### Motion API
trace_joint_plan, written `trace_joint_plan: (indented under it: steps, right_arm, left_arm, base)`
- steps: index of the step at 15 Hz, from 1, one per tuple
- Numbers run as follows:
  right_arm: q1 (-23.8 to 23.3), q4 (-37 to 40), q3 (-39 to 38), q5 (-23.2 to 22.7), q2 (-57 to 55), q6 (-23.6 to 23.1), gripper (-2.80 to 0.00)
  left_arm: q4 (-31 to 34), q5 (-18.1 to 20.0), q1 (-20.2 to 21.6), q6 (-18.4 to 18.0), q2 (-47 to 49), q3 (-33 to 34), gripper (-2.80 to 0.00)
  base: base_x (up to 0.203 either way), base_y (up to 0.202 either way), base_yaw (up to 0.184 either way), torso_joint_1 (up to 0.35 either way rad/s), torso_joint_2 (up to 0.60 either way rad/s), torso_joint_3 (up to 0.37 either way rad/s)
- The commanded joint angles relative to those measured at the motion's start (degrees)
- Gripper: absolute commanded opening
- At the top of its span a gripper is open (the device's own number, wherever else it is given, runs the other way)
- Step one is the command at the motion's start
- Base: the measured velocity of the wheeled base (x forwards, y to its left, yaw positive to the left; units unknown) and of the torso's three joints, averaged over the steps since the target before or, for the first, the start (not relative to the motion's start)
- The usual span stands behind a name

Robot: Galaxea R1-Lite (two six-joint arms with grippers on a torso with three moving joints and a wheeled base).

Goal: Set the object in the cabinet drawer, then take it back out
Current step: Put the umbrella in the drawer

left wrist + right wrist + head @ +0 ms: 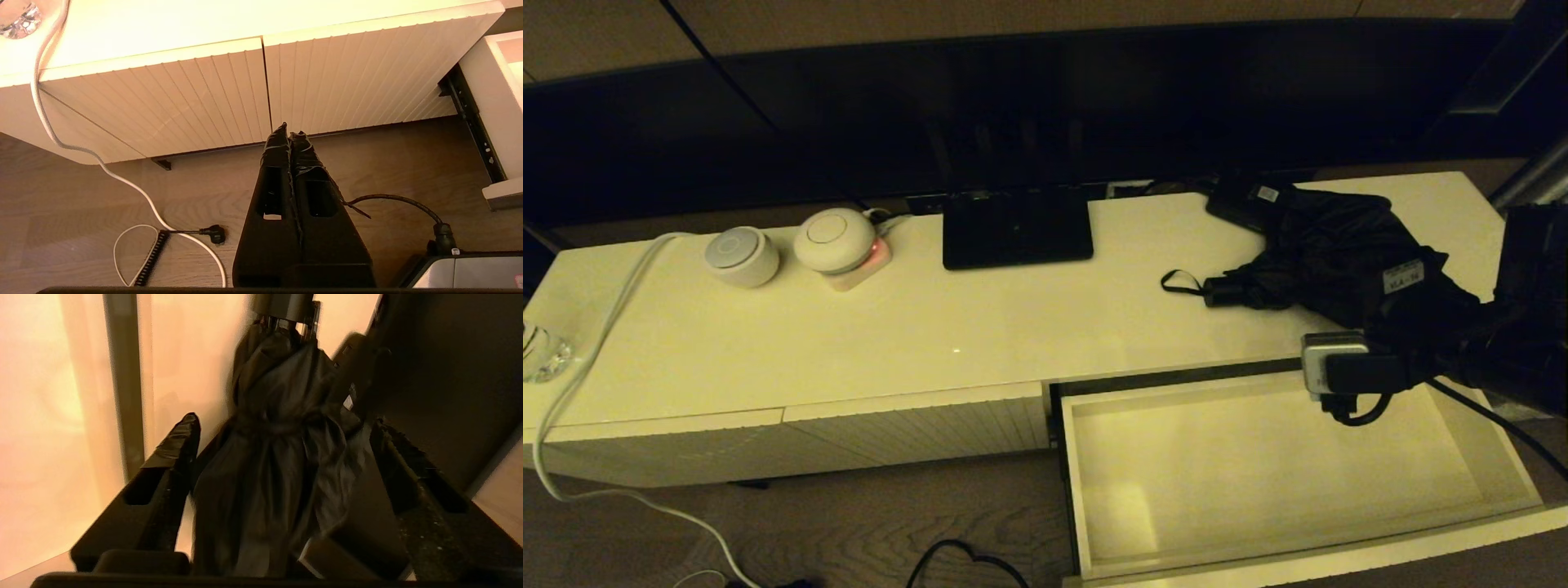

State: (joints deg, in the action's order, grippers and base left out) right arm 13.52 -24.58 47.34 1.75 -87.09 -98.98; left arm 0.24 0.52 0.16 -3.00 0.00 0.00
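Note:
The black folding umbrella (1339,253) lies on the cabinet top at the right, its short handle (1233,291) and wrist loop (1180,282) pointing left. My right gripper (284,424) straddles its baggy fabric (265,477), open, with a strip of light showing between one finger (179,437) and the cloth. Just in front of it, the cabinet drawer (1068,474) stands pulled out, its pale interior bare. My left gripper (289,128) hangs shut and empty low before the closed ribbed panels (184,94), above the floor.
A flat black stand (1017,227) and a small black box with a white label (1250,200) sit at the back of the top. Two round white devices (742,256) (835,238) and a white cable (605,327) are at the left. Cables lie on the floor (184,237).

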Motion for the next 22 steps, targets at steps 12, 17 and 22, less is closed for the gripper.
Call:
trace_joint_plan:
  steps: [12,17,22]
  right_arm:
    - [-2.99,-3.97,9.22,0.10,-12.47,-0.86,0.00]
    - [-3.59,-5.99,12.27,0.52,-14.20,-0.70,0.00]
    - [-4.19,-7.68,13.70,2.06,-15.57,-0.16,0.00]
  left_arm:
    - [0.02,0.00,0.02,-0.07,0.00,0.18,-2.80]
    - [0.02,0.00,0.02,0.01,0.00,0.18,-2.80]
    - [0.02,0.00,0.02,0.01,0.00,0.18,-2.80]
  base:
    - [0.000,0.000,0.000,0.000,0.00,0.000]
    - [0.000,0.000,0.000,0.000,0.00,0.000]
    - [0.000,0.000,0.000,0.000,0.00,0.000]
